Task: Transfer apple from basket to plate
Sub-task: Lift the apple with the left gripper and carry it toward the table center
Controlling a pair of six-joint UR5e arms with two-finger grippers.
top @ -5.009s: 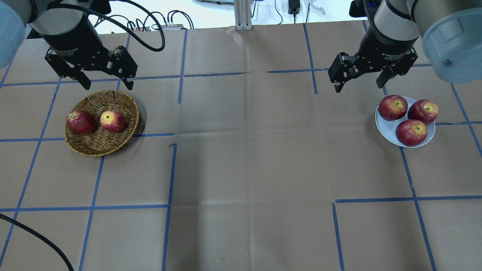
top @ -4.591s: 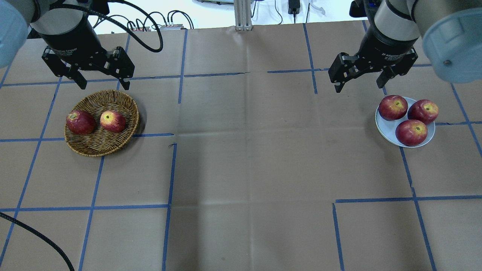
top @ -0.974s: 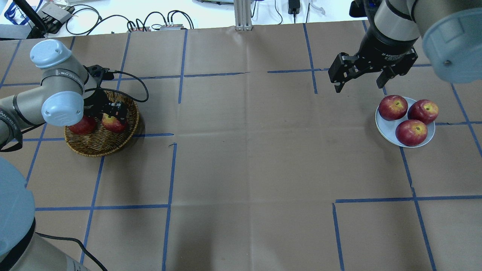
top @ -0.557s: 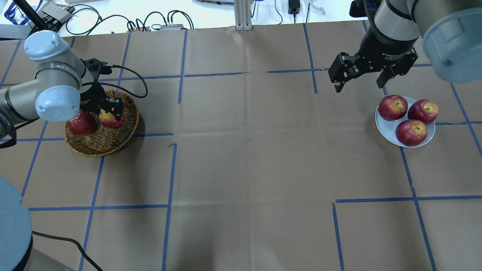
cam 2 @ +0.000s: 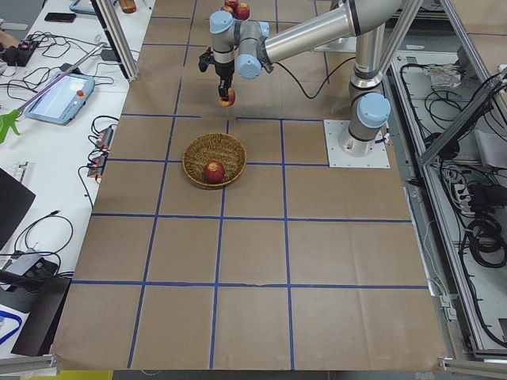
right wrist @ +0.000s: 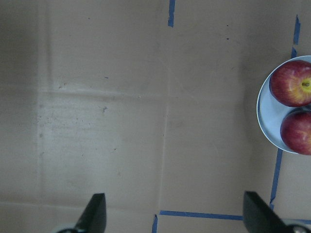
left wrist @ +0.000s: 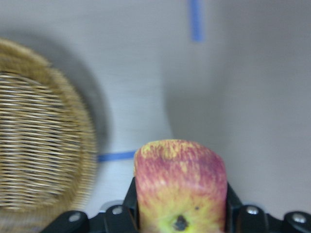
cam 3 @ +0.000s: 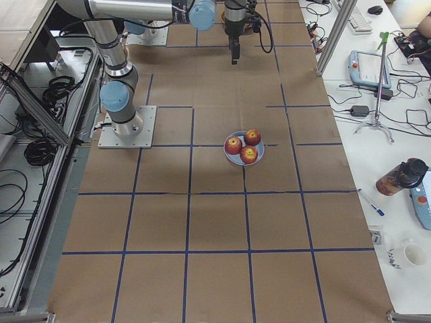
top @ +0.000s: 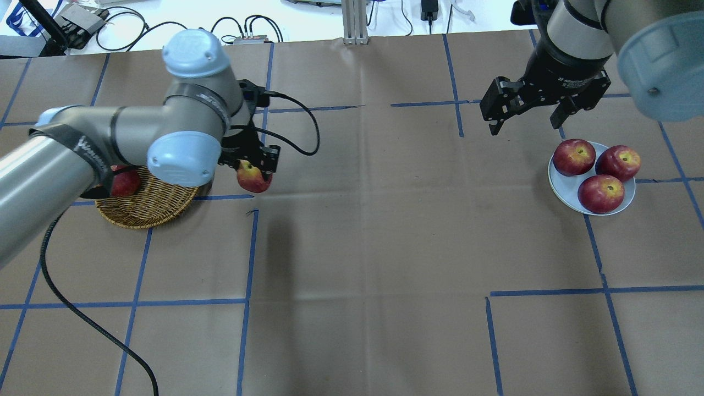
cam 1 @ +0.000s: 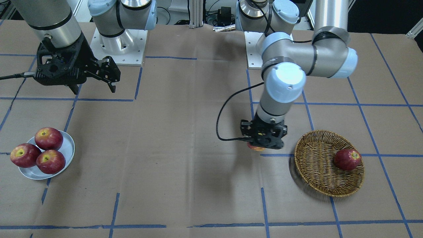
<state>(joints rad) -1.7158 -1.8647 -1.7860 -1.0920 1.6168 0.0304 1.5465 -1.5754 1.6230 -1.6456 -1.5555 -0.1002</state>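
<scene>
My left gripper (top: 252, 175) is shut on the pale red-and-yellow apple (top: 253, 179) and holds it in the air just right of the wicker basket (top: 144, 205). The apple fills the left wrist view (left wrist: 180, 187) between the fingers and shows below the gripper in the front view (cam 1: 256, 147). The basket (cam 1: 317, 165) still holds one dark red apple (cam 1: 347, 159). The grey-white plate (top: 570, 190) lies at the far right with three dark red apples on it. My right gripper (top: 527, 122) hangs open and empty above the table, behind and left of the plate.
Brown paper with blue tape lines covers the table. The left arm's black cable (top: 297, 126) loops beside the wrist. The plate (right wrist: 268, 121) shows at the right edge of the right wrist view. Cables and equipment lie beyond the table's far edge.
My left gripper has lifted the pale apple out of the basket and carried it right, past the basket's rim. The right arm has not moved.
</scene>
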